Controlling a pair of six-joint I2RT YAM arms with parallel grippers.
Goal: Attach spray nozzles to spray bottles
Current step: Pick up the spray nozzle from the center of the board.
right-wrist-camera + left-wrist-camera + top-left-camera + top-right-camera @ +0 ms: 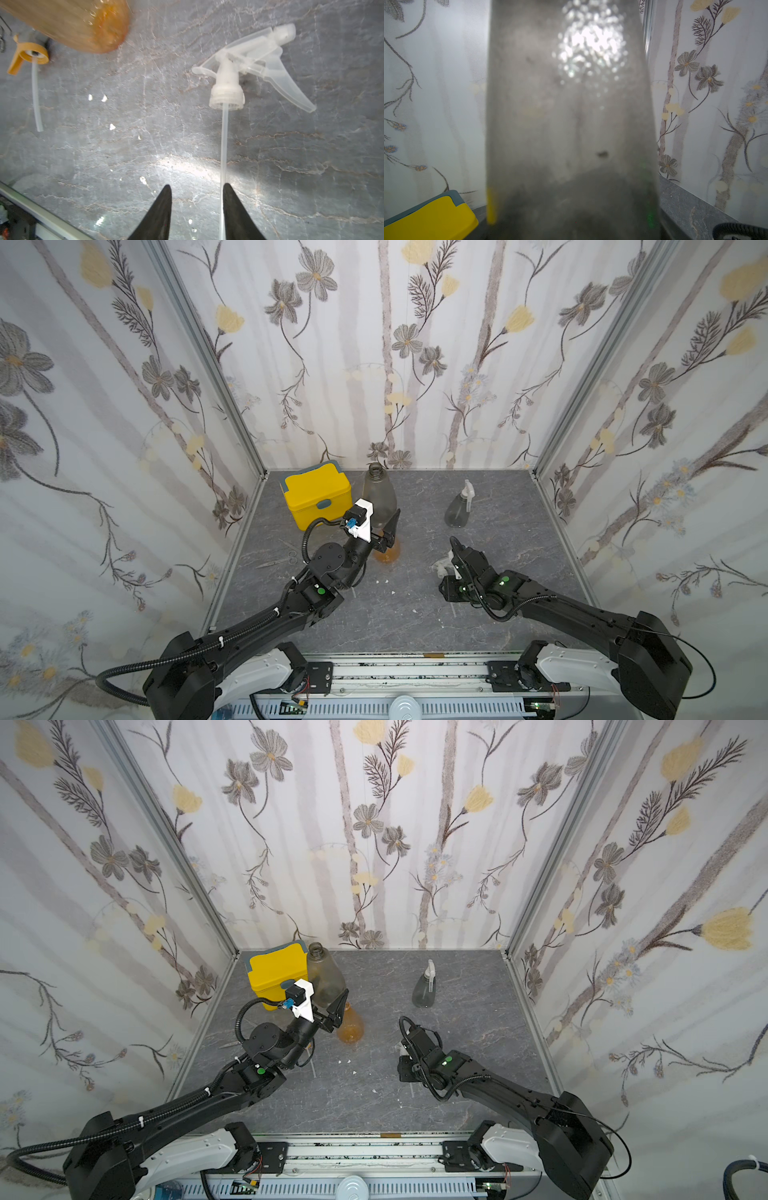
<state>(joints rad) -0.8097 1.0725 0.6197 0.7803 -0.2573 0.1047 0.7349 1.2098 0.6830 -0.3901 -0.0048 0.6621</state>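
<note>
**Spray nozzle [253, 62] loose on the worktop [311, 166]**

It lies flat, its thin dip tube [223, 145] running just beside one of the spread right fingers [162, 212]. Left fingers [395, 520] pinch an uncapped grey bottle [378, 493], upright beside the yellow box [316, 493].

Middle lane open, left rear crowded

We see bare bench [415, 614] down the middle, room for a hand. At left rear the yellow box [318, 493], the raised grey bottle [378, 493] and the amber bottle [388, 551] crowd together. The clear nozzle [249, 62] lies just ahead of the right hand [197, 186]. The nozzled bottle [459, 506] stands apart behind.
</note>
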